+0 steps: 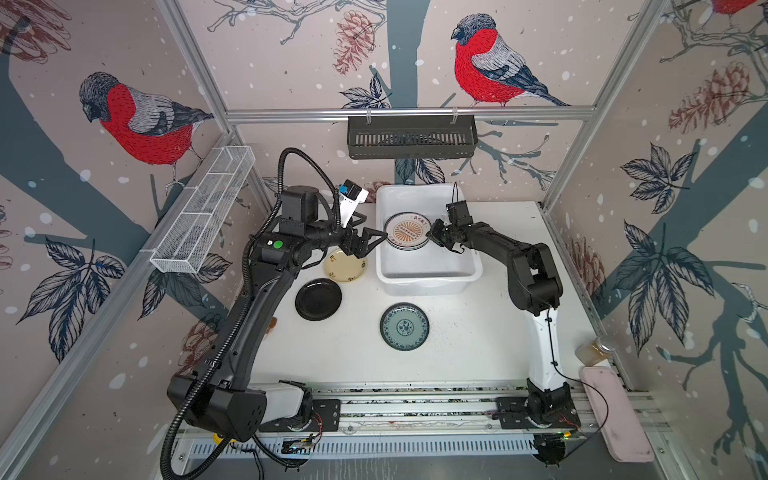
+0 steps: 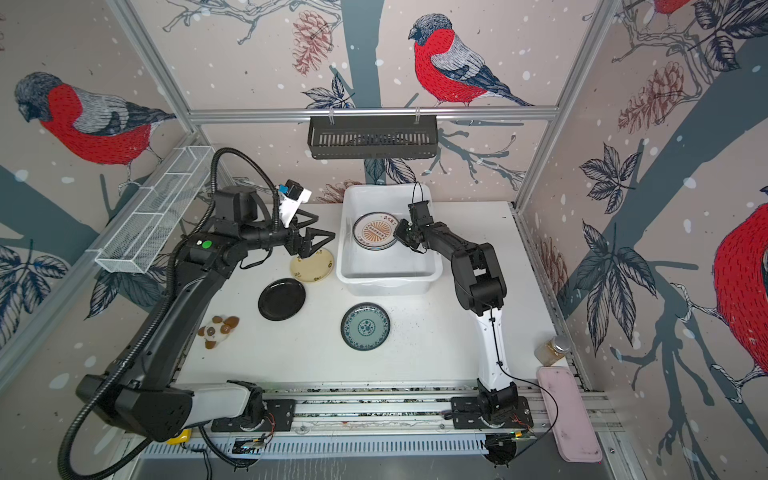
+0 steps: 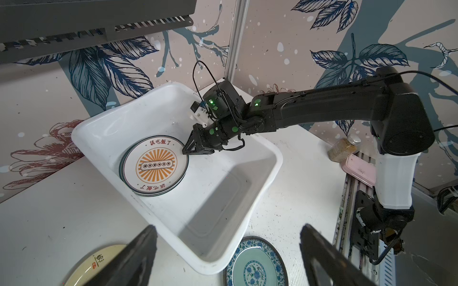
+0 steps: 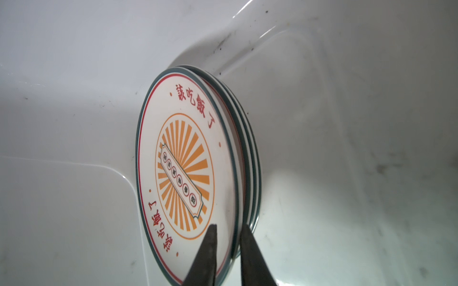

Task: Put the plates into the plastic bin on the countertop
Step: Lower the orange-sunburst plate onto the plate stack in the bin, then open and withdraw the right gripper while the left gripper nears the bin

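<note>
The white plastic bin (image 1: 428,286) (image 2: 390,286) (image 3: 247,205) stands at the back of the countertop (image 1: 465,340). In it lies a stack of plates topped by an orange sunburst plate (image 1: 407,231) (image 2: 374,230) (image 3: 155,166) (image 4: 183,173). My right gripper (image 1: 431,233) (image 2: 397,235) (image 3: 185,150) (image 4: 228,226) reaches into the bin, jaws a narrow gap apart astride that top plate's rim. My left gripper (image 1: 376,227) (image 2: 326,226) (image 3: 229,226) hangs wide open and empty beside the bin, above the pale yellow plate (image 1: 347,266) (image 2: 313,266) (image 3: 99,262). A black plate (image 1: 318,299) (image 2: 281,299) and a teal plate (image 1: 404,326) (image 2: 365,326) (image 3: 255,265) lie on the countertop.
A black slotted rack (image 1: 411,141) hangs on the back rail. A white wire-mesh basket (image 1: 203,212) hangs on the left wall. A jar (image 1: 596,351) and a pink tray (image 1: 615,415) sit at the right edge. Small brown and white pieces (image 2: 218,330) lie near the left arm.
</note>
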Controlling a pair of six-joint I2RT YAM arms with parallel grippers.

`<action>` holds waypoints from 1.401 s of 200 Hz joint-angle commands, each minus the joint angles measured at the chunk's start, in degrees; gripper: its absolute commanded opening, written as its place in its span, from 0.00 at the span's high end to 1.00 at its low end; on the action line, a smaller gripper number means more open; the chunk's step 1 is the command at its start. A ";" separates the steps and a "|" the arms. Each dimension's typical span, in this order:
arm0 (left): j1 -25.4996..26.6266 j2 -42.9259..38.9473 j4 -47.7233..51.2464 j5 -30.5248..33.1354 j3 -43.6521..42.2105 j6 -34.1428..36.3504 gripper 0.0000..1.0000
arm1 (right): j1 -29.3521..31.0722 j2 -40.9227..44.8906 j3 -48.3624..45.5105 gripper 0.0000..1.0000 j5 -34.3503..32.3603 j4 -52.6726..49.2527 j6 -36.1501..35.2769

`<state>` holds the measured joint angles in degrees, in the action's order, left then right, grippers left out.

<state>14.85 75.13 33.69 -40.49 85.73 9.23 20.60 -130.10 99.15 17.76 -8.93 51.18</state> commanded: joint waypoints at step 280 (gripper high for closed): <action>5.91 0.72 3.42 11.10 -5.93 12.92 0.11 | 12.55 80.83 -54.33 0.52 -11.05 -1.91 -4.88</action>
<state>18.61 75.75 36.64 -33.56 80.34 18.90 30.81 -57.45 52.23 8.43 -11.55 43.57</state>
